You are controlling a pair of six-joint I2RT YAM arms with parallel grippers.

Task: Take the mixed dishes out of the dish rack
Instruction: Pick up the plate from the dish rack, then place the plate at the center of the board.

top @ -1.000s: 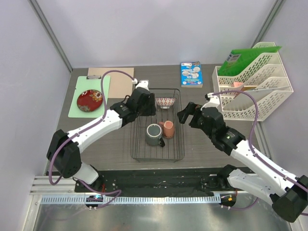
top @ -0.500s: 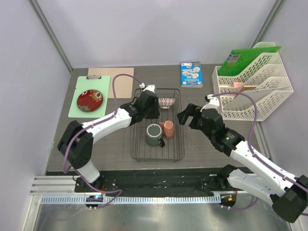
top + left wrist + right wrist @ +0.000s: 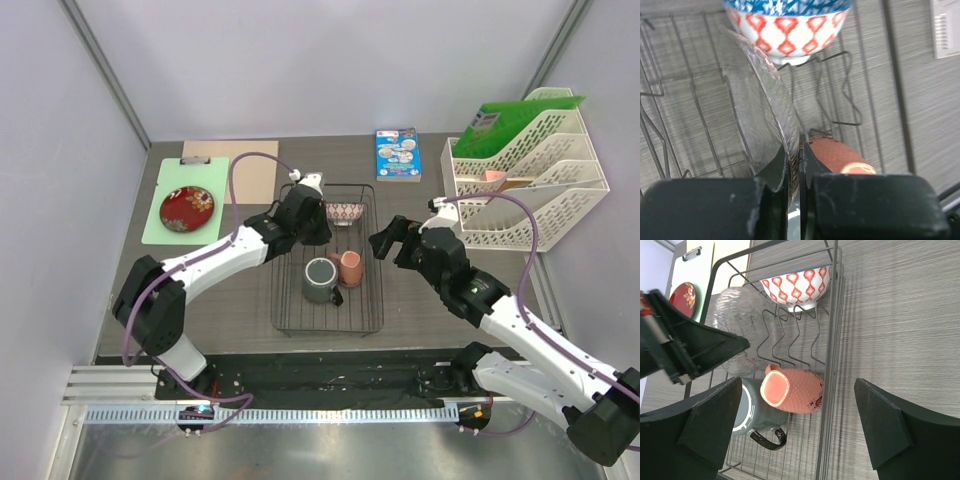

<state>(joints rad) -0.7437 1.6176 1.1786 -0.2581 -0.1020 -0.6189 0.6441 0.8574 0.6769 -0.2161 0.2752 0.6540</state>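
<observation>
step: grasping glass plate (image 3: pixel 757 110) | left gripper (image 3: pixel 799 172) clamped on its rim, plate upright in rack (image 3: pixel 325 322), frame centre | right gripper (image 3: pixel 387 238) jaws apart, right of rack | bowl (image 3: pixel 787 27), mug (image 3: pixel 320 278), cup (image 3: pixel 350 267) in rack | next: likely lift straight up, clear of wires

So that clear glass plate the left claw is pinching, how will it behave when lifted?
Likely rigid but fragile: the clear glass plate looks thin. Probably slippery, since the left claw grips only its rim, so it may swing. It stands among the wire dividers of the dish rack, so it could snag.
</observation>
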